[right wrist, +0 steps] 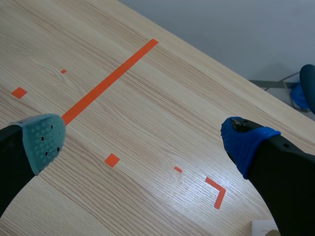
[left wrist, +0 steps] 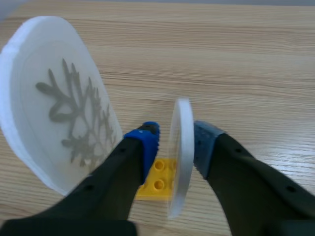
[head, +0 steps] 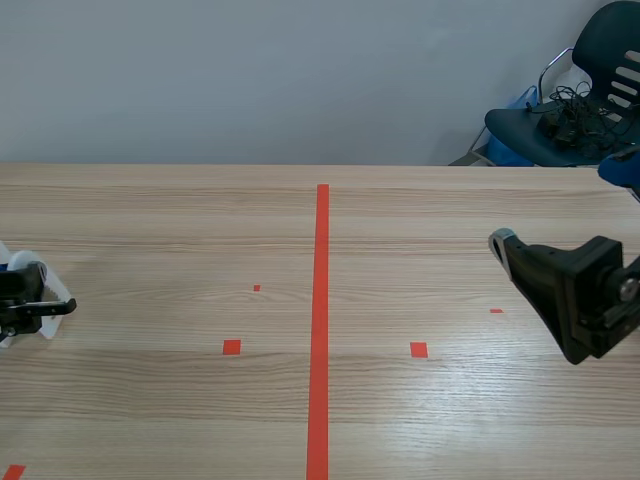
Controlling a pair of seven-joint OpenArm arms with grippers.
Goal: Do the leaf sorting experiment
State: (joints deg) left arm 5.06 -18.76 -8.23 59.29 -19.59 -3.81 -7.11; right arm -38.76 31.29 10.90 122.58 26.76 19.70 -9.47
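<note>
A frosted white disc with a grey leaf set in it stands tilted just beside my left gripper. A second thin white disc stands edge-on between that gripper's fingers, over a yellow studded brick. One pad lies against the disc, and a small gap shows at the blue pad. In the scene view the left gripper is at the table's far left among the white discs. My right gripper hangs open and empty above the table's right half.
A long orange-red tape line runs down the middle of the wooden table. A white object's corner shows beneath the right gripper. A dark chair with cables stands beyond the far right corner.
</note>
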